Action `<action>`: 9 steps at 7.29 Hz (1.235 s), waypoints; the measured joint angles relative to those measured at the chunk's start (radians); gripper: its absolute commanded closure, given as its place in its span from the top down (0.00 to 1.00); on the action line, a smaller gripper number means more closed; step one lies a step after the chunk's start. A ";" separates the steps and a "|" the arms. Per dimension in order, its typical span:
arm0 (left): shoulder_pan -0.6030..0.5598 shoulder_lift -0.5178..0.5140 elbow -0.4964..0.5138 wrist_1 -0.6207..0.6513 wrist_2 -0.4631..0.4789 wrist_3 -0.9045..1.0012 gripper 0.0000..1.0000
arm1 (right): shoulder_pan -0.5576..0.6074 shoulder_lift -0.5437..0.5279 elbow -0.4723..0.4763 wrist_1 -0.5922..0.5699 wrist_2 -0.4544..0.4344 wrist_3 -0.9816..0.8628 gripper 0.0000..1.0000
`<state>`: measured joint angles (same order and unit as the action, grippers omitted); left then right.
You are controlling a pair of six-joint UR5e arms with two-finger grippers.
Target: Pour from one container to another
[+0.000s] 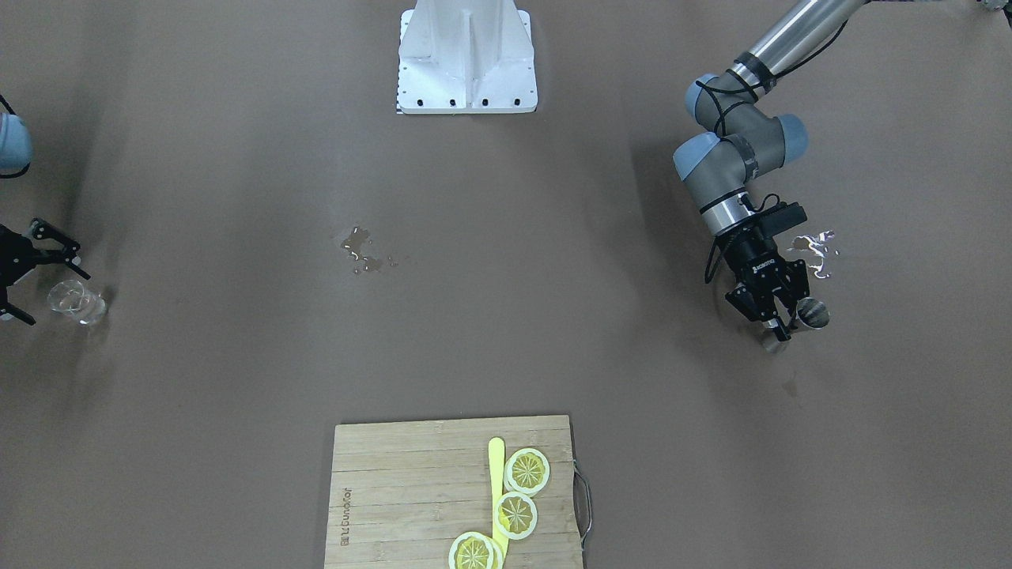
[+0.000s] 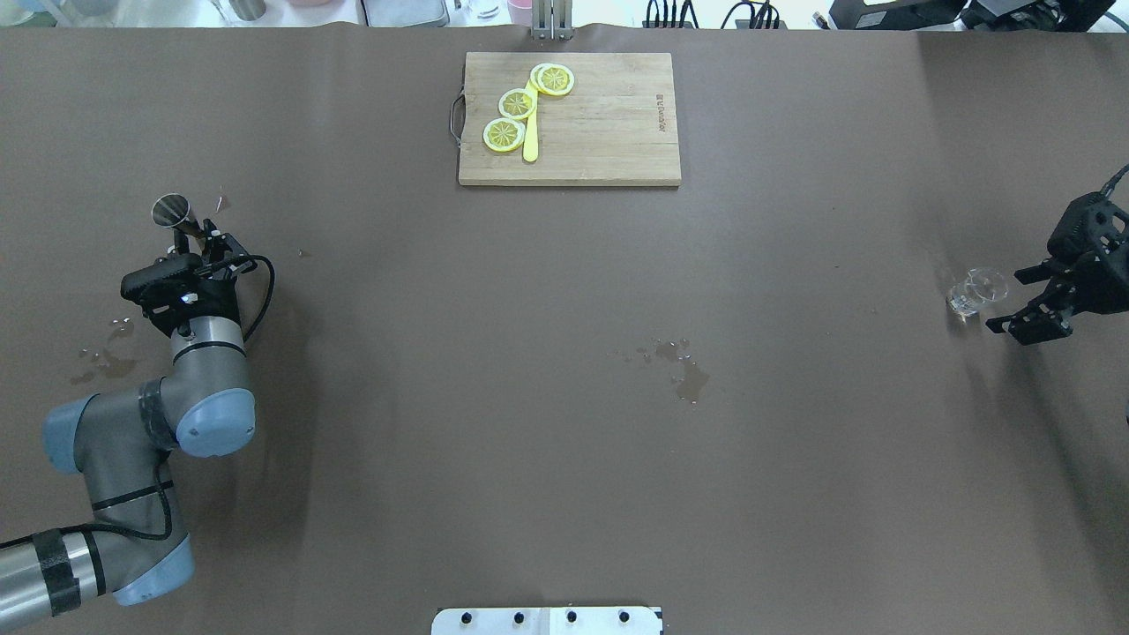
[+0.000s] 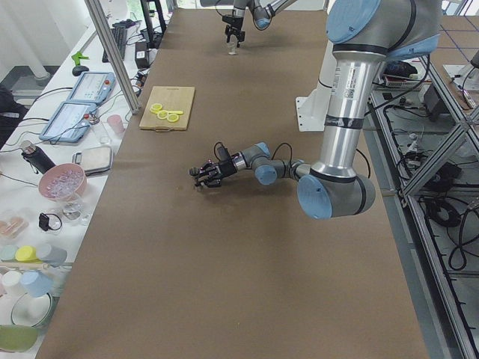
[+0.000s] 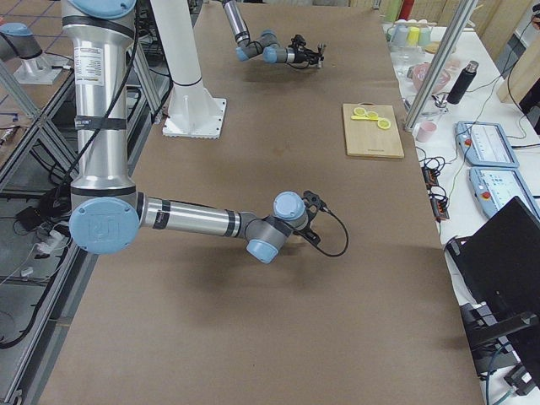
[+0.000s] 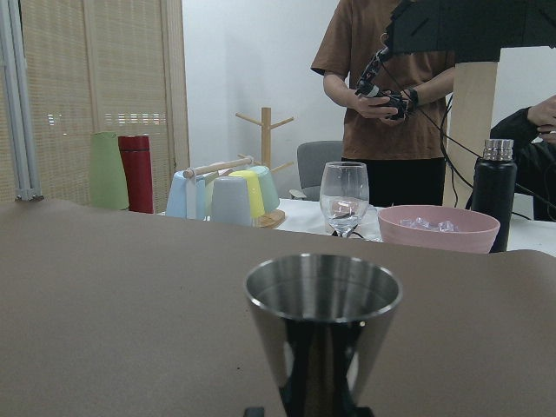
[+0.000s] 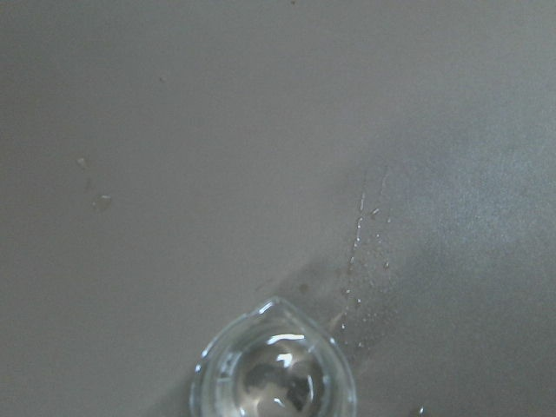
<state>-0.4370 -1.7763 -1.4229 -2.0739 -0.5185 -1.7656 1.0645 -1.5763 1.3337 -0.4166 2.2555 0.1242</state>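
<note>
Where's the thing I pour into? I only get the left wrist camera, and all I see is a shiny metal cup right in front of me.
Observer: A small glass beaker stands at the other end of the table, far from your steel cup.
Operator: Is anything holding it?
Observer: No. The right gripper hovers above it with its fingers open.
Operator: Is the way across dry?
Observer: Not quite. A small puddle lies near the middle.
</note>
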 measured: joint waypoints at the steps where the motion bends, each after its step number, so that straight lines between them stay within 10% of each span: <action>1: 0.000 0.000 0.000 0.000 0.000 0.000 0.44 | 0.000 0.023 -0.036 0.039 0.002 0.028 1.00; 9: 0.000 -0.005 0.000 0.000 0.000 0.000 0.40 | -0.027 0.069 -0.053 0.067 -0.045 0.188 1.00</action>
<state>-0.4372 -1.7816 -1.4226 -2.0740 -0.5185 -1.7656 1.0374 -1.5073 1.2808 -0.3498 2.2103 0.3124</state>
